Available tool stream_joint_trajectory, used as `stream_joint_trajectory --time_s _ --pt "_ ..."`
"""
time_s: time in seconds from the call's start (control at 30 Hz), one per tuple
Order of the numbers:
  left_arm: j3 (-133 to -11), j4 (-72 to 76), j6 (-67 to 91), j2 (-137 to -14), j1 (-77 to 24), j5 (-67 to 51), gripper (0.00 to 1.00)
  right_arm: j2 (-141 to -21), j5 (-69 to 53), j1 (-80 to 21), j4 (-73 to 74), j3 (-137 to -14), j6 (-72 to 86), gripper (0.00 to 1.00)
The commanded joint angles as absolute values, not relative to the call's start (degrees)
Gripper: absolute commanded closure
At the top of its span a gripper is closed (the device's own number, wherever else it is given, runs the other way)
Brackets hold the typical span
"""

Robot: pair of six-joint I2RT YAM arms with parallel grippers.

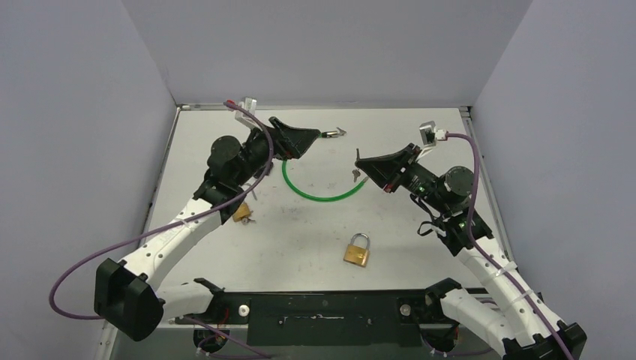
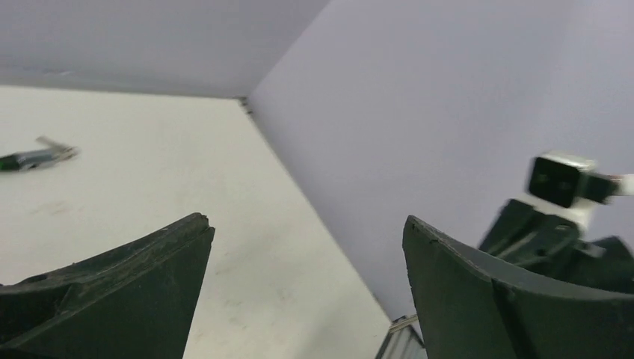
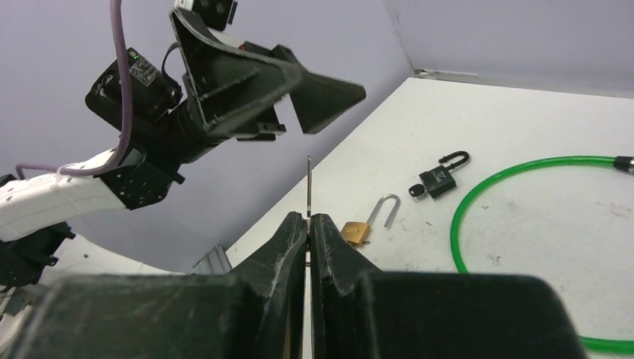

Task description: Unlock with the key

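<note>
Key [image 3: 309,187] is pinched in my right gripper [image 3: 309,218], above the table; left gripper [image 2: 305,224] spread, empty. Next I'd lower it to the shut brass padlock [image 1: 358,250], lining blade with keyway.

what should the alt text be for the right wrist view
The right gripper is shut on a thin key that stands upright and edge-on, with the left gripper hanging beyond it at upper left. On the white table lie a brass padlock, a black padlock and a loop of green cable.
</note>
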State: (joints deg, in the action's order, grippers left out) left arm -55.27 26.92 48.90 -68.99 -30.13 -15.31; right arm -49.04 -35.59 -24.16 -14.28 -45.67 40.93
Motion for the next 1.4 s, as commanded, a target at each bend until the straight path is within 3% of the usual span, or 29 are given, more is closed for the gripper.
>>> stream_joint_trajectory --time_s 0.0,0.17,0.3,0.47,0.7,1.27,1.37 --pt "-60.2 2.0 34.3 -69.2 -34.8 -1.6 0.03 -46.6 -26.7 -23.3 -7.9 -45.9 36.7 1.0" --pt "-65.7 -12.2 28.4 -77.4 -48.7 13.5 0.03 -45.8 -6.2 -22.8 9.6 -47.8 32.8 1.0" --pt "-67.7 -14.9 29.5 -85.1 -54.7 14.9 0.03 -45.4 7.0 -20.8 19.0 -48.1 33.9 1.0" --pt "-70.0 -16.9 30.9 -93.9 -60.6 15.3 0.03 -43.9 14.4 -17.3 25.6 -45.9 37.7 1.0" --pt "-71.6 -18.2 28.9 -102.3 -64.3 10.2 0.03 -42.9 15.0 -12.9 29.2 -41.5 41.7 1.0" --pt "-82.5 -32.5 29.5 -115.9 -69.3 11.9 0.03 -43.8 9.9 -7.9 26.8 -38.0 39.9 1.0" --pt "-83.1 -34.9 31.2 -115.0 -70.0 15.3 0.14 -44.0 9.1 -7.3 26.6 -37.9 39.0 1.0"
